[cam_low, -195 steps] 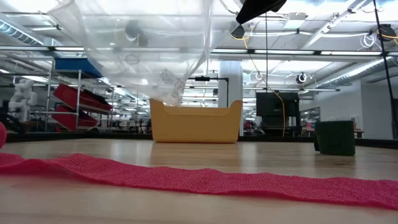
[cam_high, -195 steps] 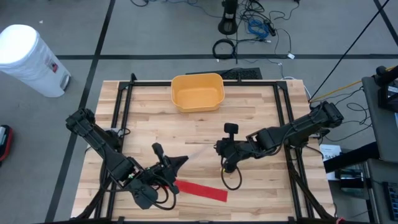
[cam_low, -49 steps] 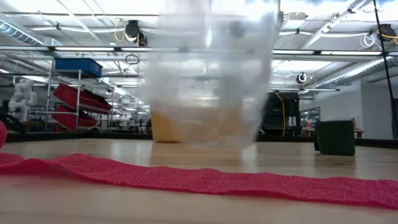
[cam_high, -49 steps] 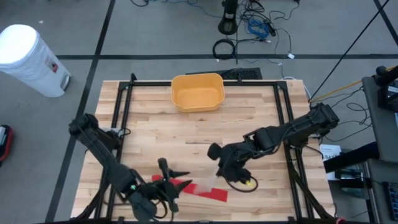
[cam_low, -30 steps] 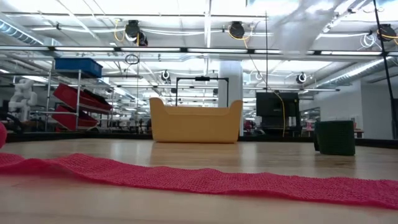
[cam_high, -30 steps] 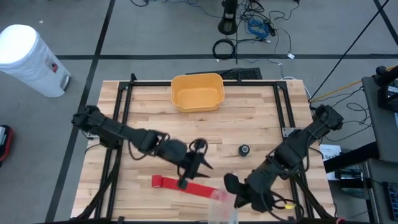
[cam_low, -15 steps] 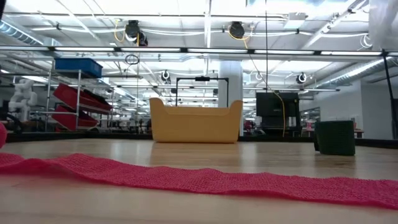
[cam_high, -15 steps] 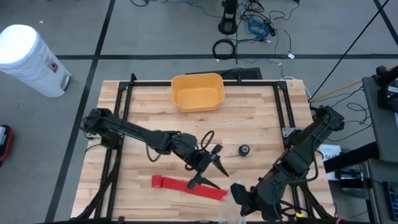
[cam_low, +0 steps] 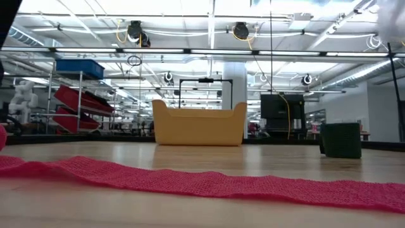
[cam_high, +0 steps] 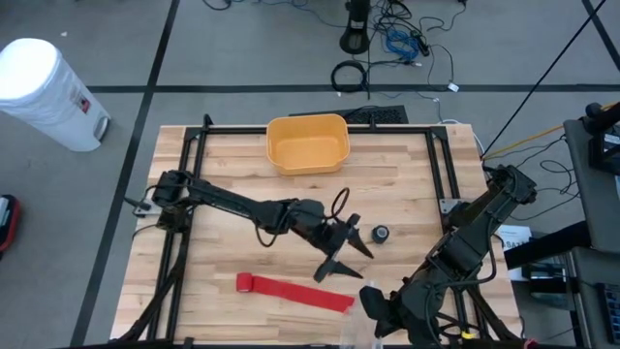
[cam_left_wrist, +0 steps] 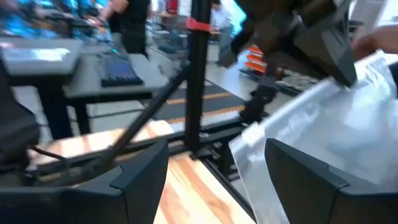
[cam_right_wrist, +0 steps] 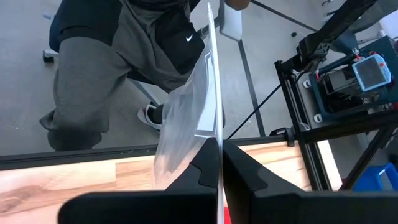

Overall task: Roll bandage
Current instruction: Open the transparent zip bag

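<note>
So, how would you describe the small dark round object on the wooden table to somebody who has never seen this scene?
Start at the yellow plastic bin at the far edge of the wooden table. Go toward the near edge and slightly right: the small dark round object lies alone on bare wood, just beyond the open left gripper. Unlike the long flat red bandage, it is tiny and black.

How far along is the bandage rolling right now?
Done: little rolled; the red woven bandage strip lies flat on the wooden table, only its left end in a small roll.
In hand: the right tool is shut on a clear plastic bag at the front edge. The left tool is open, empty, above the strip.
Left: most of the rolling.
</note>
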